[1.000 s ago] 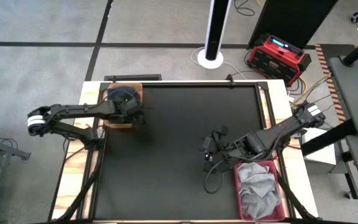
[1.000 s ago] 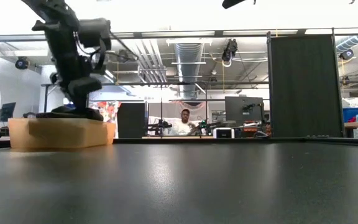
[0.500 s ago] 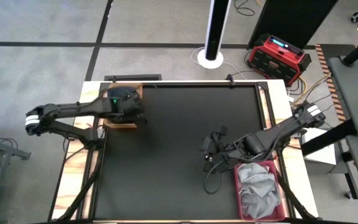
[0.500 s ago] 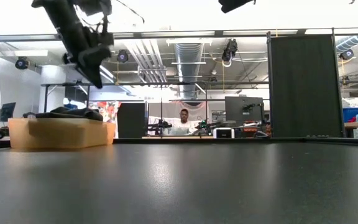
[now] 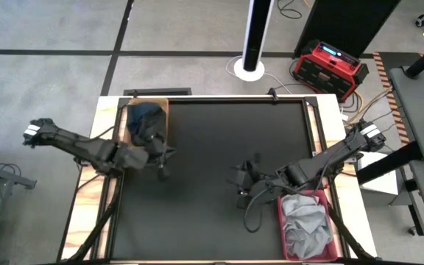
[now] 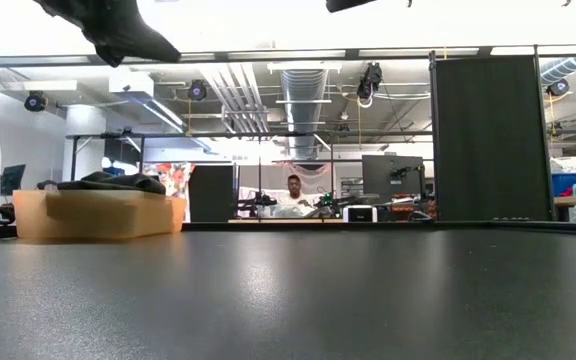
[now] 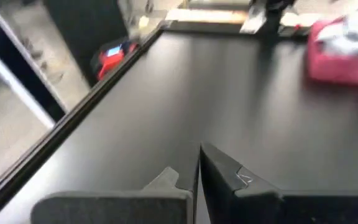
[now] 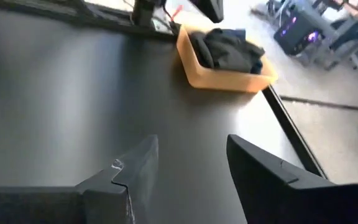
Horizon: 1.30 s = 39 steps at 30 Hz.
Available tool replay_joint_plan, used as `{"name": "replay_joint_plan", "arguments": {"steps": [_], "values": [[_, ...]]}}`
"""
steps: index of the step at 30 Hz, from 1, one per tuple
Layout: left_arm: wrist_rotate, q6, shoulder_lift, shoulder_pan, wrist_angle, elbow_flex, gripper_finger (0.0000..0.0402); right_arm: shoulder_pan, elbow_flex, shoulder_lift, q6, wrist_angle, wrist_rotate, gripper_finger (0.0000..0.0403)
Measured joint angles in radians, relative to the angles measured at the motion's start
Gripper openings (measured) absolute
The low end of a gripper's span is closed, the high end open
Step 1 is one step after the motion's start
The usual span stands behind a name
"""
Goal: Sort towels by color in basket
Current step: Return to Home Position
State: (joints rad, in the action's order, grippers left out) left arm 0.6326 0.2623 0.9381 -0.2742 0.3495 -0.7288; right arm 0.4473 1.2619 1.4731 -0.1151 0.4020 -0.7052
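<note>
Sorting looks finished, judging by the black surface (image 5: 219,140) — dark cloth towels (image 5: 144,124) lie in the orange plastic bin (image 5: 166,116), crumpled grey towels (image 5: 304,221) in the pink bin (image 5: 279,221) — above it the left pincer (image 5: 161,170) is pinched shut, empty, the right pincer (image 5: 240,184) spread wide.

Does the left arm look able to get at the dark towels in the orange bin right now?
Probably yes: the left end effector hangs raised close by the orange bin, the dark towels lie uncovered in it, and nothing shows between them.
</note>
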Motion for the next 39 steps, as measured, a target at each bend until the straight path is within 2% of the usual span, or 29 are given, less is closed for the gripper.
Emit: {"name": "replay_joint_plan", "arguments": {"steps": [3, 7, 13, 16, 20, 22, 27, 33, 39], "values": [[0.041, -0.030, -0.033, -0.078, -0.099, 0.060, 0.0000, 0.000, -0.044, -0.003, 0.056, -0.095, 0.001, 0.0186], [0.023, -0.140, -0.054, -0.112, -0.325, 0.153, 0.0000, 0.000, -0.114, -0.016, 0.139, -0.241, 0.006, 0.0187], [-0.196, -0.317, -0.051, -0.055, -0.673, 0.256, 0.0000, -0.008, -0.251, -0.069, 0.297, -0.522, 0.007, 0.0180], [-0.202, -0.358, -0.056, -0.006, -0.668, 0.262, 0.0000, -0.025, -0.322, -0.116, 0.349, -0.623, 0.037, 0.0176], [-0.206, -0.393, -0.099, 0.054, -0.626, 0.265, 0.0000, -0.066, -0.415, -0.201, 0.361, -0.689, 0.165, 0.0170], [-0.207, -0.400, -0.140, 0.074, -0.608, 0.279, 0.0000, -0.085, -0.458, -0.245, 0.352, -0.710, 0.191, 0.0167], [-0.290, -0.400, -0.266, 0.131, -0.612, 0.350, 0.0000, -0.100, -0.556, -0.355, 0.352, -0.722, 0.201, 0.0160], [-0.295, -0.377, -0.425, 0.168, -0.620, 0.447, 0.0000, -0.099, -0.647, -0.477, 0.352, -0.743, 0.219, 0.0153], [-0.295, -0.379, -0.531, 0.183, -0.621, 0.517, 0.0000, -0.099, -0.745, -0.596, 0.396, -0.773, 0.218, 0.0148]]}}
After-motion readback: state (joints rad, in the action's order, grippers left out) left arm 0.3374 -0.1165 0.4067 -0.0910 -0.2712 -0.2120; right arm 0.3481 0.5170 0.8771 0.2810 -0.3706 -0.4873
